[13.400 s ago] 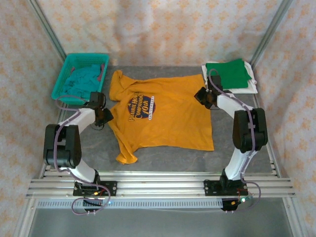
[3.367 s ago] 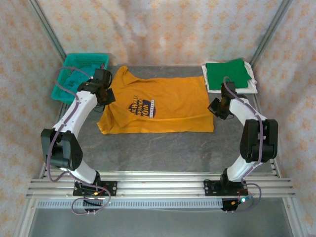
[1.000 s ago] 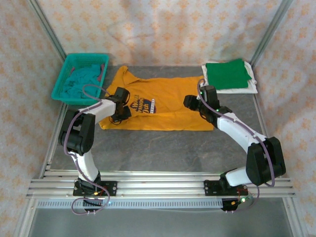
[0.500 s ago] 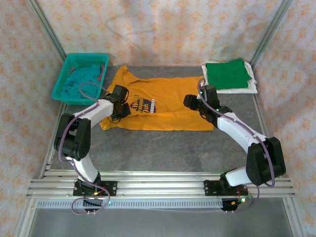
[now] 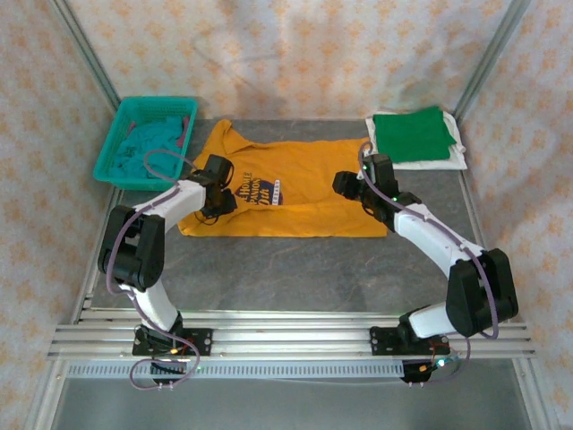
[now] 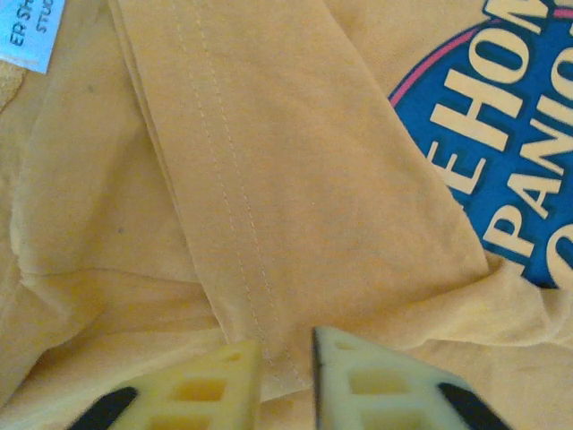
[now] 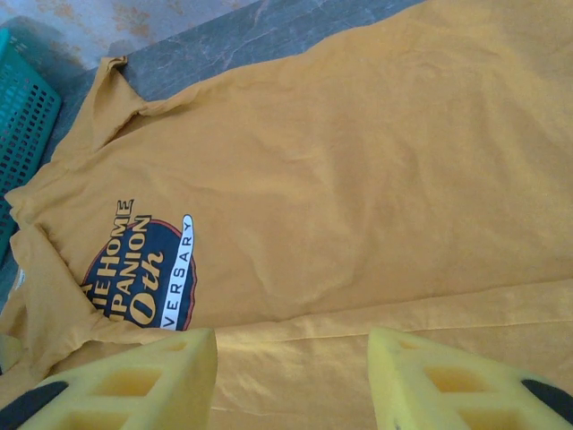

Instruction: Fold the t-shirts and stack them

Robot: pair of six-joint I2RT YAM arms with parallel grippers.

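Orange t-shirt lies mid-frame in the top view, long band, near edge doubled over, left sleeve tucked in over the navy print. I'd call it half folded: cross folds and stacking left. Green tee is done, folded on a white tee, upper right. Teal tee sits bunched in the mesh basket, upper left, untouched. Left gripper over the sleeve hem, narrow gap, nothing clamped. Right gripper half open above the hem end, empty.
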